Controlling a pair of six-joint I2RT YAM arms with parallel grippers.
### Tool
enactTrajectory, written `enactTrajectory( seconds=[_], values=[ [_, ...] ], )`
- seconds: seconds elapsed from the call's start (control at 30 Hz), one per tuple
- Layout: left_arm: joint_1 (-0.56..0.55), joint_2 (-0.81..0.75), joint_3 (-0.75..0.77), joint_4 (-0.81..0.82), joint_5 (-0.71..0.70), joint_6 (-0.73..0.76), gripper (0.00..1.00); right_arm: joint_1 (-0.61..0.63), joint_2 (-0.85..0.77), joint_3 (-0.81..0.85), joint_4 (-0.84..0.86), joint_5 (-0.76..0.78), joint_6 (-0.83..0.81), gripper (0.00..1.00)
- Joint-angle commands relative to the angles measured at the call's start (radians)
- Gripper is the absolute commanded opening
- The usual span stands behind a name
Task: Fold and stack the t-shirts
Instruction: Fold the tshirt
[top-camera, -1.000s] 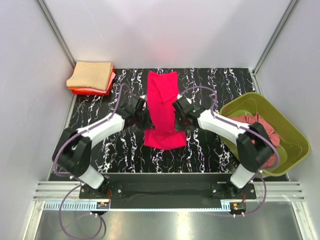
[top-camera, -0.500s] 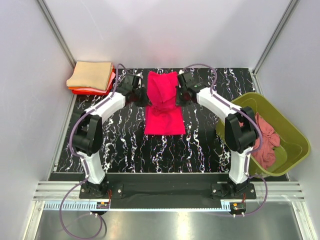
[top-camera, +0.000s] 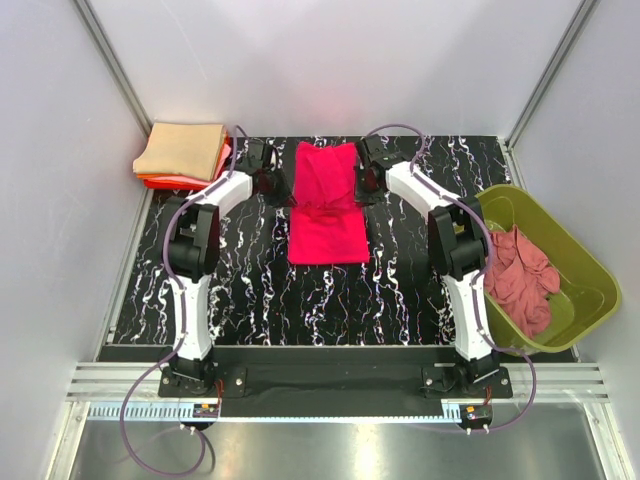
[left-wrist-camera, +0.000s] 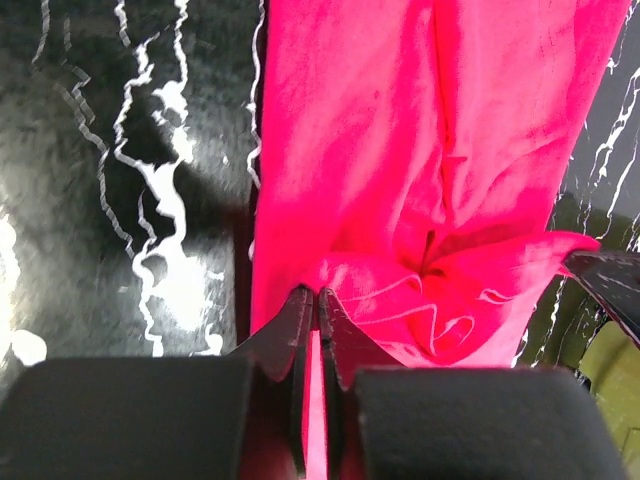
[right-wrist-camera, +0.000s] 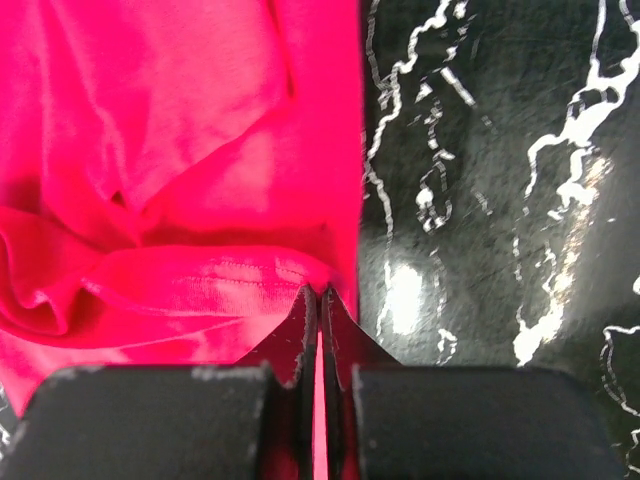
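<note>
The crimson-pink t-shirt (top-camera: 325, 215) lies on the black marbled table (top-camera: 220, 280) as a narrow strip, with its near part doubled over toward the back. My left gripper (top-camera: 283, 188) pinches the folded hem at the shirt's left edge. In the left wrist view its jaws (left-wrist-camera: 318, 293) are shut with crimson-pink t-shirt (left-wrist-camera: 400, 150) cloth between them. My right gripper (top-camera: 362, 188) holds the matching corner on the right edge, shut (right-wrist-camera: 320, 290) on the crimson-pink t-shirt (right-wrist-camera: 180, 130). A stack of folded t-shirts (top-camera: 182, 155), tan on top with orange-red beneath, sits at the back left.
An olive-green tub (top-camera: 575, 255) stands at the right edge of the table with a crumpled dusty rose t-shirt (top-camera: 520, 275) inside. Both arms are stretched far toward the back. White walls and metal posts close in the back and the sides.
Both grippers have carried the shirt's near hem away from the arm bases toward the back, doubling the shirt over itself. The arms have stretched out.
</note>
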Motion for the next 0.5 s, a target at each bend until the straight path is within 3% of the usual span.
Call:
enactTrajectory(
  seconds=[0.0,0.07,0.2,0.3,0.47],
  values=[
    [0.01,0.015,0.069,0.026,0.049,0.029,0.1,-0.017,0.019,0.083,-0.023,-0.001,-0.013,0.01],
    [0.011,0.021,0.085,0.025,0.045,0.038,0.11,-0.024,0.025,0.106,-0.032,-0.001,-0.01,0.04],
    [0.022,0.033,0.108,0.014,0.031,0.055,0.26,-0.032,0.048,0.144,-0.044,0.013,-0.008,0.1],
    [0.051,0.007,0.114,0.002,0.028,0.072,0.27,-0.038,0.055,0.187,-0.063,0.019,-0.022,0.23],
    [0.065,-0.106,0.064,-0.049,-0.06,0.107,0.43,-0.041,0.022,0.203,-0.132,-0.004,-0.03,0.3]
  ],
)
